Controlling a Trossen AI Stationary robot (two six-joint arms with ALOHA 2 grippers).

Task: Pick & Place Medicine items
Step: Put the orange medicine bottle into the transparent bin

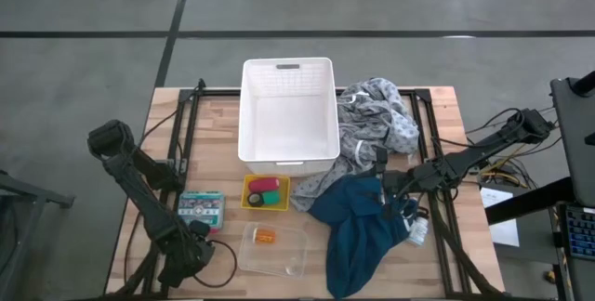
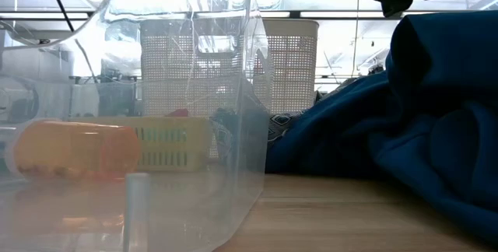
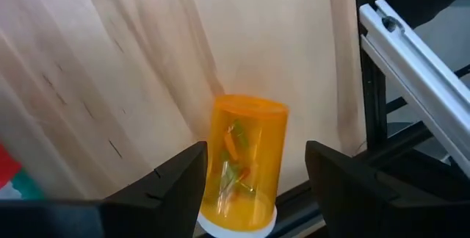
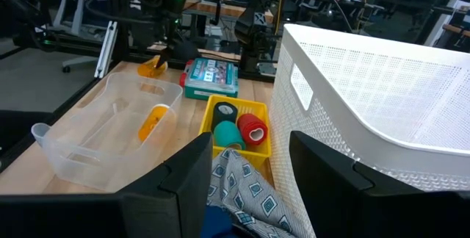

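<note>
Both arms are built of dark, matte black segments joined by rounded joint housings. The left arm (image 1: 139,185) is trailed by thin black cables along its base. The right arm (image 1: 474,157) is made of slimmer links and ends in a blocky joint. Flat, angular black fingers (image 3: 172,183) are carried by each gripper.

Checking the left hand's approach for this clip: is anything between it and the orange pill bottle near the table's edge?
Nothing visible. In the left wrist view the orange pill bottle lies on bare wood between the open fingers of the left hand.
</note>
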